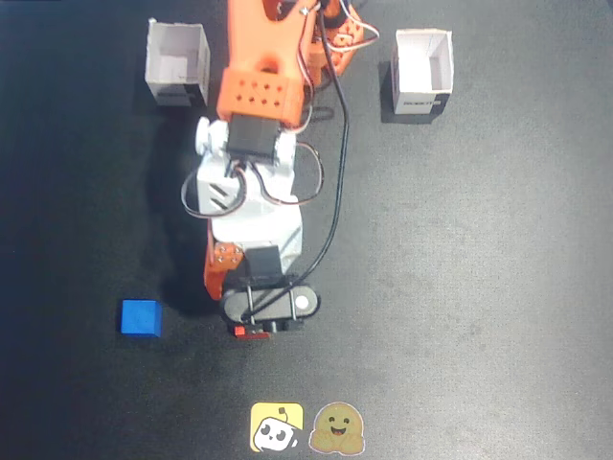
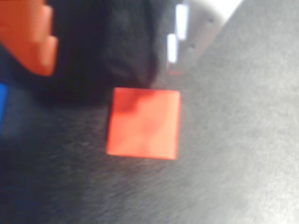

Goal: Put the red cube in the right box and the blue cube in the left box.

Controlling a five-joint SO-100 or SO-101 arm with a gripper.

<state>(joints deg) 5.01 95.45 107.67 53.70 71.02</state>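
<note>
Tool (image 2: 112, 70) spread wide above the red cube (image 2: 143, 123), gripping nothing, blue cube (image 1: 141, 317) apart

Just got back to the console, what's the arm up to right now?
The arm is reaching down over the red cube, which sits on the dark table right below the end effector. It is not gripped yet. The blue cube lies untouched to the left in the fixed view. Both white boxes, the left box and the right box, stand empty at the far edge, so no cube has been delivered.
</note>
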